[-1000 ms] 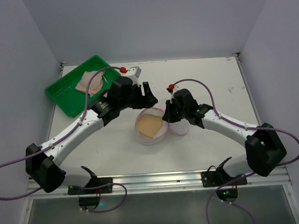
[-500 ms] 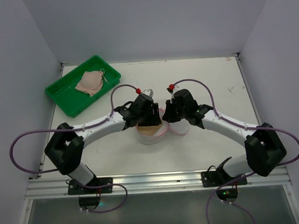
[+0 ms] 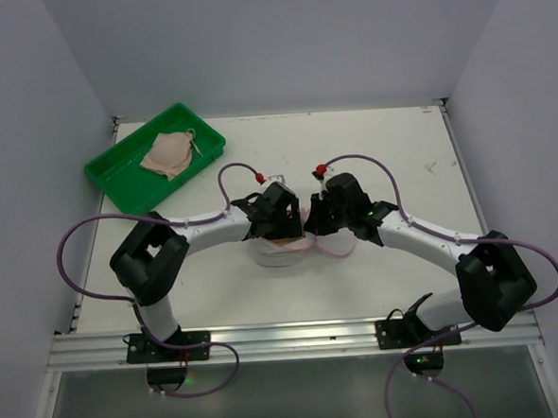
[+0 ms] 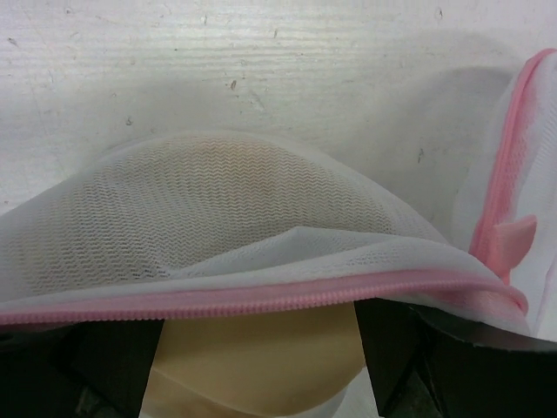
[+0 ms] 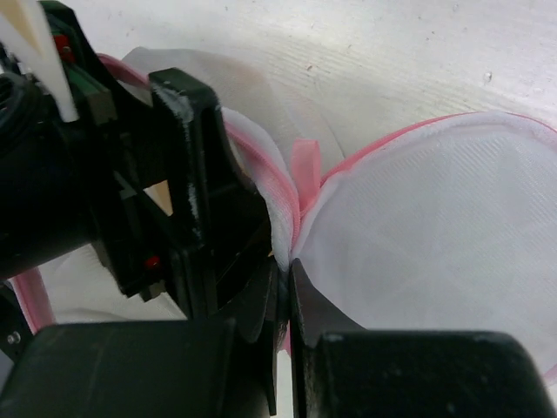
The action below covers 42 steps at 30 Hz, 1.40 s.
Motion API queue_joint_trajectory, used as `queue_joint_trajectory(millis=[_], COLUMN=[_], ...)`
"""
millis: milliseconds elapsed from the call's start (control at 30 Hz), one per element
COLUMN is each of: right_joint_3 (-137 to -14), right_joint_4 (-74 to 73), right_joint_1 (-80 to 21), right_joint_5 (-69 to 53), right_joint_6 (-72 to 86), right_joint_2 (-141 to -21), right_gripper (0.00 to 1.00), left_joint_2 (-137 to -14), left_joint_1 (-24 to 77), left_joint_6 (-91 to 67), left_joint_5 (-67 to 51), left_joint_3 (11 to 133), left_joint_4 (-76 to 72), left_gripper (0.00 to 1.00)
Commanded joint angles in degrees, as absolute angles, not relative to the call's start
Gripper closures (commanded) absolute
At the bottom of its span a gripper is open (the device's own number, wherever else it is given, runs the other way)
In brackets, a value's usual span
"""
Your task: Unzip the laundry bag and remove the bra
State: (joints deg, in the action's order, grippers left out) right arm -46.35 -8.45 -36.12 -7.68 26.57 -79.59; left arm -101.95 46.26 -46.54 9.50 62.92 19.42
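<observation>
The laundry bag (image 3: 333,245) lies unzipped at the table's middle, white mesh with pink zipper trim. My right gripper (image 3: 310,218) is shut on its trim where the two halves meet (image 5: 285,266); the folded-back half (image 5: 435,226) lies to its right. My left gripper (image 3: 282,230) reaches into the bag's mouth, jaws open. In the left wrist view its dark fingers (image 4: 392,348) stand wide apart on either side of the beige bra (image 4: 252,357). The pink zipper rim (image 4: 261,296) and mesh (image 4: 218,200) arch over the cup. I cannot tell if the fingers touch the bra.
A green tray (image 3: 116,172) stands at the back left with another beige fabric piece (image 3: 167,152) in it. The left arm's cable loops out over the table's left side. The two wrists sit close together over the bag.
My left gripper has lowered from above the bag into its open mouth. The right gripper has kept its hold on the trim.
</observation>
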Motion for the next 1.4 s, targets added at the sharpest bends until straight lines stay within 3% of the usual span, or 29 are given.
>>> queue_joint_trajectory(millis=[0,167,267,300,400,633,933,1167,1367], right_joint_3=[-46.4,-47.3,-47.5,-47.4,-47.2,-48.3,-49.3,-49.0,-48.2], right_joint_4=[-6.0,-5.3,-5.2,-5.0,-5.4,-8.4,-11.3,-11.1,-11.6], right_joint_1=[-37.1,-38.9,-39.5,-39.6,-39.6,-38.3,-37.8,-37.8,-37.8], right_joint_5=[-9.6,-10.1,-10.0,-9.9,-8.7,-0.7,5.5,3.4,2.9], right_joint_6=[27.2,27.9,28.5,28.7,29.0,26.5,23.7,23.7,23.9], right_joint_2=[-78.6,-79.5,-80.2,-80.2,-80.7,-80.9,-82.5,-82.1,-81.4], right_gripper=[1.00,1.00,1.00,1.00,1.00,1.00,1.00,1.00,1.00], left_joint_2=[-105.9,-110.5,-111.8,-111.5,-107.8,-90.8,-73.4,-67.1,-66.8], left_joint_1=[46.2,46.4,46.7,46.7,46.7,46.7,46.1,34.9,30.2], left_joint_6=[-49.0,-50.7,-50.4,-50.4,-49.7,-42.3,-28.0,-35.0,-40.0], left_joint_5=[12.3,12.2,11.0,11.0,11.3,7.0,-10.9,-20.8,-23.2], left_joint_3=[61.0,57.6,56.7,56.1,55.4,53.3,56.2,51.8,59.1], left_joint_4=[17.4,15.0,14.5,14.4,14.3,11.2,10.8,-4.1,-8.6], left_gripper=[0.14,0.36,0.61,0.77,1.00,1.00,1.00,1.00,1.00])
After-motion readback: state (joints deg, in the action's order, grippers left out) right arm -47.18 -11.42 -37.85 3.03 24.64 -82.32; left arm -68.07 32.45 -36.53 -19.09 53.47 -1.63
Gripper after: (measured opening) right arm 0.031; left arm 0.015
